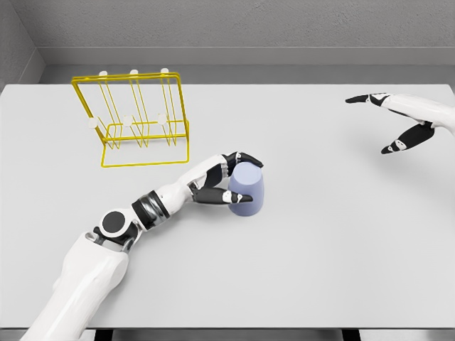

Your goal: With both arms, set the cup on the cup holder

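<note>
Near the middle of the frame, a bit below center, the cup sits on the grey bench, and it looks to be upside down, wider end toward the bench. So yeah, early days for this task.

What's done, as far as I can tell: the left hand is wrapped around the cup from its left side, dark fingers curled over the top edge and the thumb pressing low on the side. I'd call that a grasp, though the cup looks like it's resting on the bench, so no lift yet.

What's left is basically everything else. The yellow wire cup holder stands in the upper left of the frame, well apart from the cup, and nothing hangs on its white-tipped pegs. The cup needs to get up off the bench and over there onto a peg.

Over at the right edge, upper part of the frame, the right hand hovers above the bench with fingers spread, holding nothing, well apart from the cup. Since the task wants both arms, my guess is it has to join in somewhere, maybe a handover.
</note>
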You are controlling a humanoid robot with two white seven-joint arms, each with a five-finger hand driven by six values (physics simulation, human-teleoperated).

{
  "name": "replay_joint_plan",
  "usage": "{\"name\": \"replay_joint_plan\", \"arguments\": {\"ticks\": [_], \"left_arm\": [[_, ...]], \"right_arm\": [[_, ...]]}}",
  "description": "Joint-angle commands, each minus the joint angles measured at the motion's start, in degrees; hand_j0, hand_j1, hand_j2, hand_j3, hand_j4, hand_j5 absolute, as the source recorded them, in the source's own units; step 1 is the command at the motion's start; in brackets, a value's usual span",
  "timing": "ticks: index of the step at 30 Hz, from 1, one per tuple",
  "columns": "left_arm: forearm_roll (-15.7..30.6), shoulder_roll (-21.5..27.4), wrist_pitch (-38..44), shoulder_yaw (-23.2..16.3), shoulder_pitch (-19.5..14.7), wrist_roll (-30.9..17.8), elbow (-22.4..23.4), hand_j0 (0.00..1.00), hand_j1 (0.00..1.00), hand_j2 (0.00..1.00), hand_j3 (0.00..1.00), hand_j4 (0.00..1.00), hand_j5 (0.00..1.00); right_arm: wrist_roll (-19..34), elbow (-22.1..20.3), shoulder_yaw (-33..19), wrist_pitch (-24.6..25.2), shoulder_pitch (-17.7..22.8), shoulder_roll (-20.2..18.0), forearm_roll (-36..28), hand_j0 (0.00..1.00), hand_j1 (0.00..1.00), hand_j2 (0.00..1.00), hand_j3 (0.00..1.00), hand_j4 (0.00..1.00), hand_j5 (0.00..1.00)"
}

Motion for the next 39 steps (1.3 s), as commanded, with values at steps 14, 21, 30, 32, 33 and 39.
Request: {"name": "replay_joint_plan", "arguments": {"ticks": [14,21,30,32,33,39], "left_arm": [[1.23,0.62,0.06,0.71,0.7,-0.02,-3.81,0.41,0.41,0.41,0.41,0.41,0.41],[4.65,5.27,0.32,4.57,3.43,-0.02,-11.72,0.41,0.41,0.41,0.41,0.41,0.41],[7.64,9.76,0.32,7.56,3.6,-0.02,-15.15,0.42,0.42,0.42,0.42,0.42,0.42],[8.17,10.46,0.49,8.71,4.31,-0.02,-16.2,0.42,0.42,0.42,0.42,0.42,0.42],[9.14,11.16,0.49,8.71,4.22,-0.02,-16.38,0.42,0.42,0.42,0.42,0.42,0.42],[11.33,13.54,0.49,9.67,4.13,-0.02,-17.52,0.42,0.42,0.42,0.42,0.42,0.42]], "right_arm": [[-0.02,0.25,-0.05,0.16,-0.09,-0.08,-0.42,1.0,1.0,1.0,1.0,1.0,1.0],[-0.02,0.25,-0.05,0.16,-0.09,-0.08,-0.42,1.0,1.0,1.0,1.0,1.0,1.0],[-0.02,0.25,-0.05,0.16,-0.09,-0.08,-0.42,1.0,1.0,1.0,1.0,1.0,1.0],[-0.02,0.25,-0.05,0.16,-0.09,-0.08,-0.42,1.0,1.0,1.0,1.0,1.0,1.0],[-0.02,0.25,-0.05,0.16,-0.09,-0.08,-0.42,1.0,1.0,1.0,1.0,1.0,1.0],[-0.02,0.6,-0.05,0.16,-0.09,0.01,-0.42,1.0,1.0,1.0,1.0,1.0,1.0]]}}
